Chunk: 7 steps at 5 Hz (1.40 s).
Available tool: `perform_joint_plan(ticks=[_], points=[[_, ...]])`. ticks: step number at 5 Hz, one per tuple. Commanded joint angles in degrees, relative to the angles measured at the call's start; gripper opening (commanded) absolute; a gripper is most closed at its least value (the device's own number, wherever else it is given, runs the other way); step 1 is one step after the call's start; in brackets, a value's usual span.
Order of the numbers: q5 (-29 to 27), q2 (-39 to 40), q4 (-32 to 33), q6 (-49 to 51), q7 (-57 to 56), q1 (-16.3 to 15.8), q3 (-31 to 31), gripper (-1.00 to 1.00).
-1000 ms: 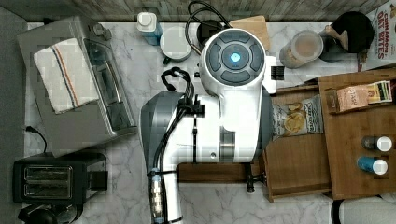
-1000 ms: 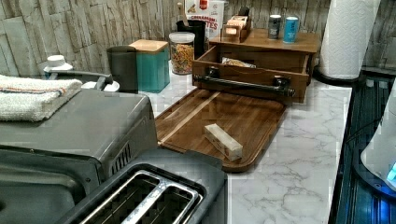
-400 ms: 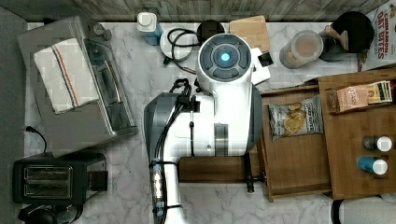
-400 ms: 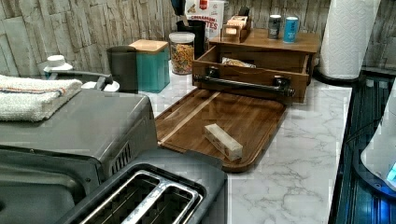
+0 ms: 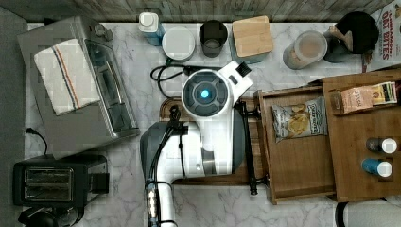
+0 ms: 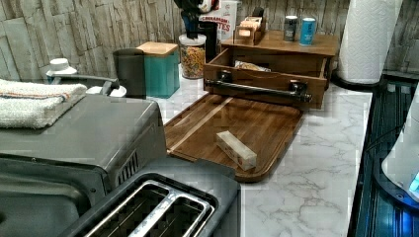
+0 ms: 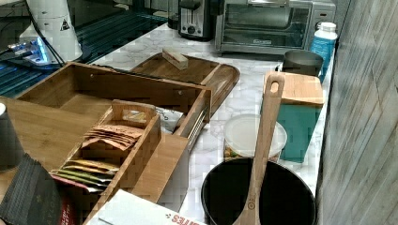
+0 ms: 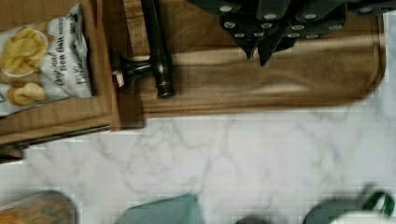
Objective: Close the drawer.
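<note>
Wrist view: the dark gripper [image 8: 266, 44] hangs over the dark rounded-corner wooden board [image 8: 280, 79], its black fingertips [image 8: 250, 46] drawn close together with nothing between them. The slim black metal bar handle [image 8: 156, 46] lies beside the fingertips, apart from them and untouched. Behind the handle stands the front wall of the wide shallow medium-brown wooden drawer [image 8: 105, 70], and inside it lies a white bag of chips [image 8: 42, 60].

Top view: the white robot arm [image 5: 213, 127] stands over the board, at the top view's left of the handle [image 5: 249, 146]. The drawer [image 5: 302, 175] is pulled out — its whole floor is exposed, with the chip bag [image 5: 299, 118] lying in its upper part. To the top view's right, the flat wooden top [image 5: 364, 170] carries two small bottles [image 5: 380, 156] and a box of packets [image 5: 364, 97].

Left view: a small pale wooden block [image 6: 236, 150] lies on the board [image 6: 237, 128]; beyond it the open drawer [image 6: 264, 81] projects toward the board, handle [image 6: 259, 88] facing it. Farther back stand a teal canister with a wooden lid [image 6: 160, 69], a clear jar [image 6: 192, 55] and a white paper towel roll [image 6: 365, 39].
</note>
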<state>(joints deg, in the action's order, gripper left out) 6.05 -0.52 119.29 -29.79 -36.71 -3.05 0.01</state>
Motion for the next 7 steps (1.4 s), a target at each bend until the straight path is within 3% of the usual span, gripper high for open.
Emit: perform_joint_plan(ticks=[1, 4, 5, 7], points=[[5.0, -4.16, 15.93, -8.96, 0.17, -2.76, 3.86, -1.0], [11.99, 0.36, 23.17, -21.74, -3.71, 0.67, 0.34, -1.0], [7.93, 0.29, 24.75, -21.82, -7.19, 1.72, -0.14, -1.0], [7.81, -1.82, 26.97, -20.8, -13.12, 4.34, -2.86, -1.0]])
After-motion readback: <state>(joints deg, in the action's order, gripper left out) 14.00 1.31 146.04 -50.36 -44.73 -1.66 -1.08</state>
